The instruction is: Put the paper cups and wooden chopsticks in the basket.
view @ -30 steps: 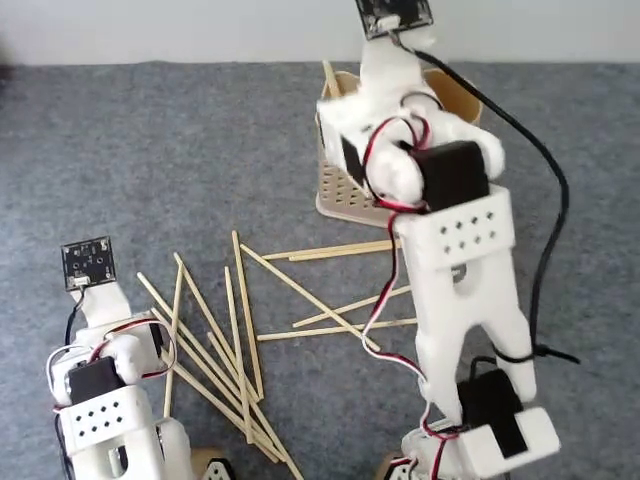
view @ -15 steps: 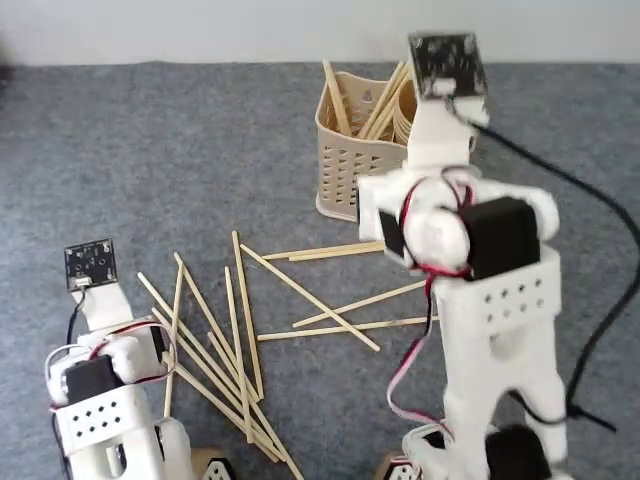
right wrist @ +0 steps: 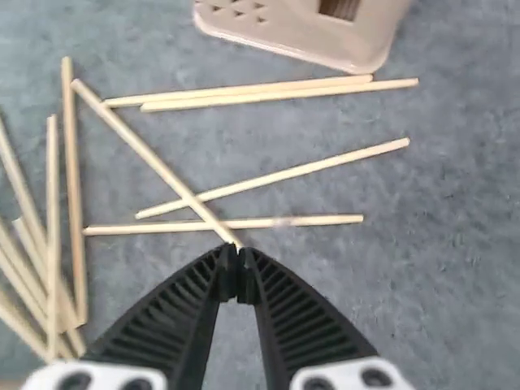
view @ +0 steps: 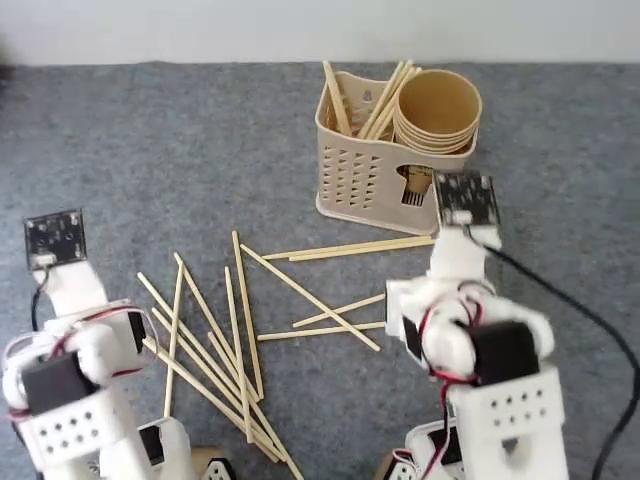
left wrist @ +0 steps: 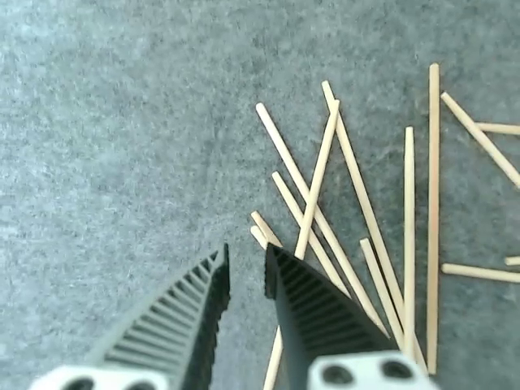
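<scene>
Grey mat (view: pixel 150 150) covers the table, with a white arm in each lower corner of the high view; the right one hides some stick ends. The beige slotted basket (view: pixel 360 185) stands upper centre, holding stacked paper cups (view: pixel 437 110) and upright sticks. Pale wooden chopsticks (view: pixel 310 297) lie crisscrossed lower centre. Left gripper (left wrist: pixel 245 264) is narrowly parted and empty above stick ends; right gripper (right wrist: pixel 236 262) is pinched together, empty, at one stick's tip

Beige perforated basket (view: pixel 352 180) stands upright, well ahead of the right gripper (right wrist: pixel 236 252). Stacked paper cups (view: pixel 437 105) and several chopsticks (view: pixel 380 95) stand inside it. Loose chopsticks (view: pixel 245 320) lie flat on the worktop (view: pixel 150 130). Crossed ones lie just ahead of the right gripper, and a fan lies just beside the left gripper (left wrist: pixel 245 250).
</scene>
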Tool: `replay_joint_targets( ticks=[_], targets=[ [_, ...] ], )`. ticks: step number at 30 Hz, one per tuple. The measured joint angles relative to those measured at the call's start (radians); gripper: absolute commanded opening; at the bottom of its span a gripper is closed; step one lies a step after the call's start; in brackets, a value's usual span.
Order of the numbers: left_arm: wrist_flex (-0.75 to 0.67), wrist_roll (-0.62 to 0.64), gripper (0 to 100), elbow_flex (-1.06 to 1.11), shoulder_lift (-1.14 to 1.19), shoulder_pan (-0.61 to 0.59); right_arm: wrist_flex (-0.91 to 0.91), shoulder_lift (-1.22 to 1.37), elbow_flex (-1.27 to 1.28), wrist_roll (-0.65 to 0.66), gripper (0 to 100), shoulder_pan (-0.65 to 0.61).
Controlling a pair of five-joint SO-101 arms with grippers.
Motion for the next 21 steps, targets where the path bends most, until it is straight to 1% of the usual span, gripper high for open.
replay_joint_targets(
  ticks=[5, 8, 10, 13, 17, 19, 21],
  targets=[
    [0.011, 0.000, 7, -0.127, 0.269, 0.000, -0.138, -0.241, 0.296, 0.000, 0.9, 0.051],
    [0.011, 0.000, 7, -0.196, 0.417, 0.000, -0.172, -0.384, 0.430, 0.000, 0.9, 0.051],
    [-0.014, 0.003, 7, -0.221, 0.502, 0.008, -0.178, -0.473, 0.503, 0.000, 0.9, 0.049],
    [-0.063, 0.005, 9, -0.226, 0.617, 0.051, -0.187, -0.600, 0.601, 0.000, 0.9, 0.057],
    [-0.133, 0.005, 18, -0.226, 0.773, 0.137, -0.187, -0.766, 0.706, 0.000, 0.9, 0.058],
    [-0.172, 0.005, 20, -0.226, 0.856, 0.172, -0.187, -0.789, 0.715, 0.000, 0.9, 0.058],
    [-0.210, 0.005, 20, -0.226, 0.947, 0.192, -0.187, -0.773, 0.717, 0.000, 0.9, 0.057]
  ],
)
